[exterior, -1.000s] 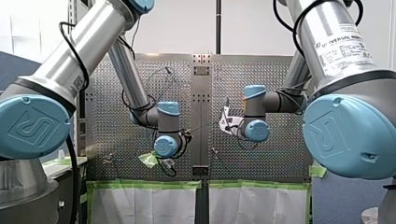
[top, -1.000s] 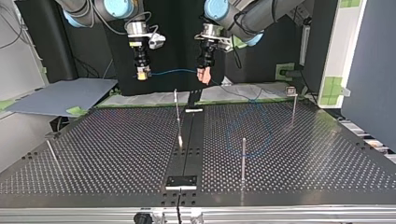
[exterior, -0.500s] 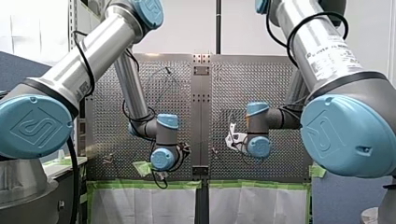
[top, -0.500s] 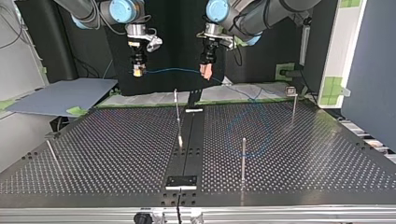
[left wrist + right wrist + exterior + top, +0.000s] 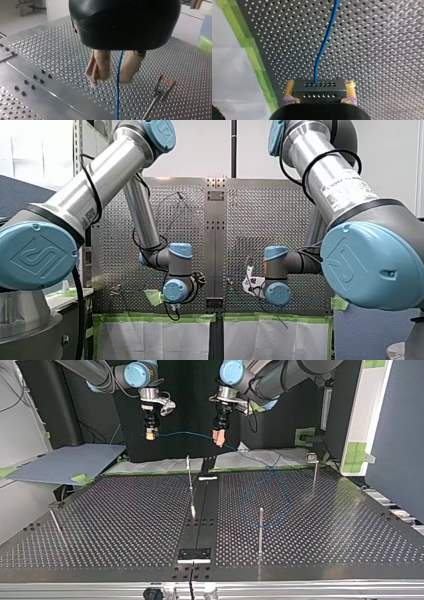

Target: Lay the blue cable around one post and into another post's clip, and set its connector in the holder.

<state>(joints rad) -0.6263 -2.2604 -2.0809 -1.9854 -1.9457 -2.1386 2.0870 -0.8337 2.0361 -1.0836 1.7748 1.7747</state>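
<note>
Silver tubes and pale blue joint caps: my left arm (image 5: pixel 100 175) and my right arm (image 5: pixel 330 180) both fold down in the front view, their wrists about level on either side of the table's middle. From across the table, both grippers point downward, raised above the far edge of the perforated metal table (image 5: pixel 125 525), near each other but apart.

My right gripper (image 5: pixel 319 86) is clenched, its yellow pads (image 5: pixel 350 87) pressing both ends of the black rectangular connector (image 5: pixel 319 90). The blue cable (image 5: pixel 185 435) leaves that connector and runs almost level through the air to my left gripper (image 5: pixel 218 441). There the beige-padded fingers (image 5: pixel 101 66) stand slightly apart, released, and the cable hangs through the gap unpinched. Past them it drops to the table and lies in a loose loop at the top view's right.

Thin metal posts (image 5: pixel 260 530) stand upright on the table. The loop lies near one, and I cannot tell whether it circles it. A clip-topped post (image 5: pixel 158 93) stands ahead of my left gripper, off to one side. Green tape (image 5: pixel 253 56) edges the table near the connector.
</note>
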